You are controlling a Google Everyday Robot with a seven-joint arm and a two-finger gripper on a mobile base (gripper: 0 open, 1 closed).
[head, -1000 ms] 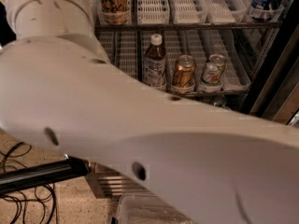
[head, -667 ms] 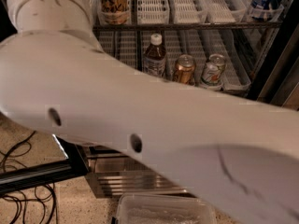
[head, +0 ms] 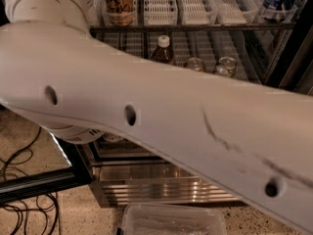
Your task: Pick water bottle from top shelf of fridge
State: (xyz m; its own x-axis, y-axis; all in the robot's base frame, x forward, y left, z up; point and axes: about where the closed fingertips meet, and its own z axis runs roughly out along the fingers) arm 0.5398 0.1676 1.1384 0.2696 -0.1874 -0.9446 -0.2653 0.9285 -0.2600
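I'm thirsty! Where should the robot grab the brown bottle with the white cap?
Probably from the front, around the shoulder of the brown bottle just below its white cap. It stands upright, the wire shelf above sits close overhead, and cans stand to its right. The gripper is out of view; the arm hides the bottle's lower half.

The robot arm (head: pixel 161 116) across the middle has a matt white plastic shell, smooth but scuffed with dark streaks; the gripper is out of frame; along the upper edge, the top shelf (head: pixel 195 27) is dark metal wire carrying white slotted plastic lane trays (head: pixel 193 4); the fridge (head: pixel 156 185) base, lower centre, is ribbed glossy steel; the floor (head: pixel 73 214) looks rough and speckled.
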